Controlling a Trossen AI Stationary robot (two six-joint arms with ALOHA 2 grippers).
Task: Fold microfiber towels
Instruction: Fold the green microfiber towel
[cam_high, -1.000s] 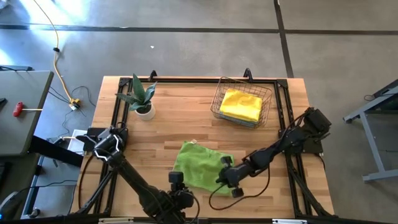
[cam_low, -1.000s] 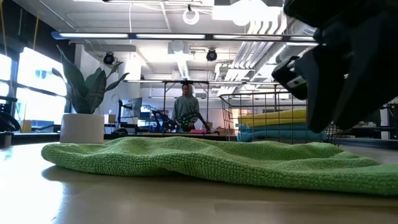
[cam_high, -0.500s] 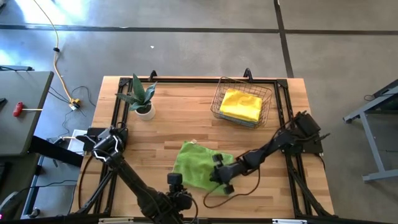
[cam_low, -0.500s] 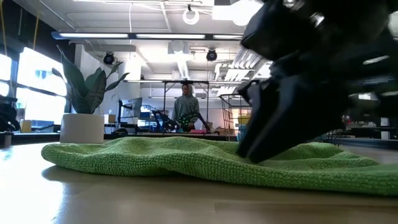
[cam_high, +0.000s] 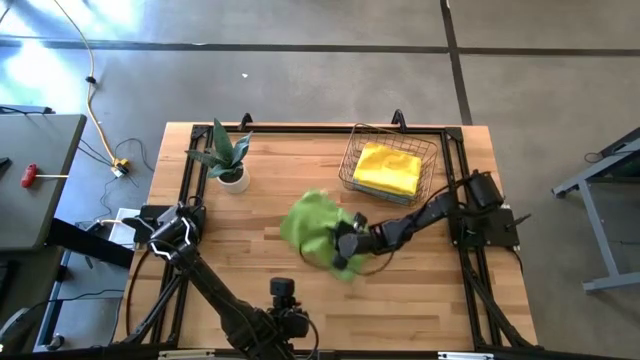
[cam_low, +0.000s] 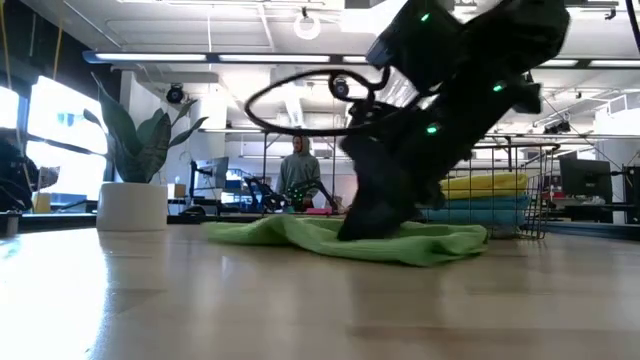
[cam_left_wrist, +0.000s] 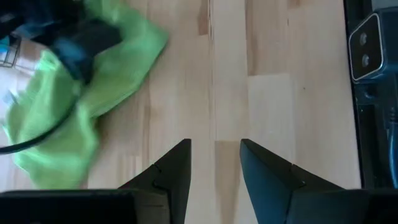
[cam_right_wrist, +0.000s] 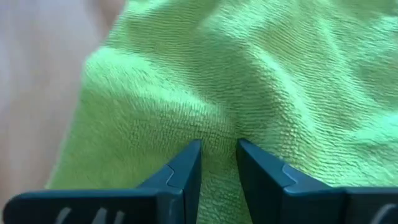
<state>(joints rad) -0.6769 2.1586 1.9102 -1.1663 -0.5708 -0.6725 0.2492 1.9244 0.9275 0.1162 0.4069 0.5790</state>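
The left gripper (cam_left_wrist: 214, 163) is hanging over bare wooden tabletop (cam_left_wrist: 273, 74), its two dark fingers (cam_left_wrist: 172, 169) standing apart with a strip of wood showing between them and nothing in the gap. Well ahead of the fingertips and off to one side, a lime green towel (cam_left_wrist: 93, 99) is lying bunched and folded over on itself on the wood. The other arm's dark gripper (cam_left_wrist: 78, 40) is sitting on the far part of that towel, with a black cable (cam_left_wrist: 37, 140) curving across the cloth beside it. To the other side of the fingers, a dark table edge is running along, carrying a small grey box (cam_left_wrist: 365, 46) with two round openings.
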